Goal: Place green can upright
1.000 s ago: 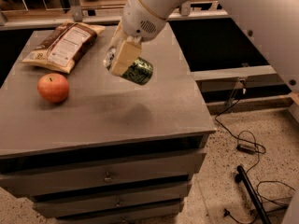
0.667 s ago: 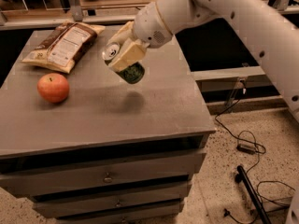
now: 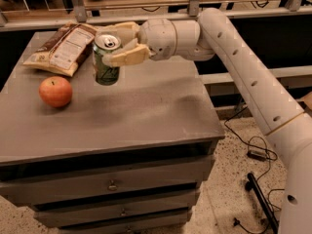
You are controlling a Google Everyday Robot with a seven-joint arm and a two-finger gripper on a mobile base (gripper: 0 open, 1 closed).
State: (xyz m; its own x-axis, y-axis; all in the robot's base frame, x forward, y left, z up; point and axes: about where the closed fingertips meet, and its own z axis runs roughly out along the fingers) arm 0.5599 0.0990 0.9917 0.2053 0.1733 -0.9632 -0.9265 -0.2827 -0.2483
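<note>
Nearest, one round red-orange apple (image 3: 55, 91) sits by the left edge of the matte grey counter (image 3: 146, 116). Behind it, toward the back edge, one green can (image 3: 106, 67), mottled light-green with its silver top up, is upright and pinched between the cream gripper (image 3: 103, 45) fingers. Far-left corner: one crinkled snack bag (image 3: 61, 48).

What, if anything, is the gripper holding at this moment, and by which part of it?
The gripper holds the green can, upright, its fingers clamped on opposite sides of the can's upper body, just below the rim.
</note>
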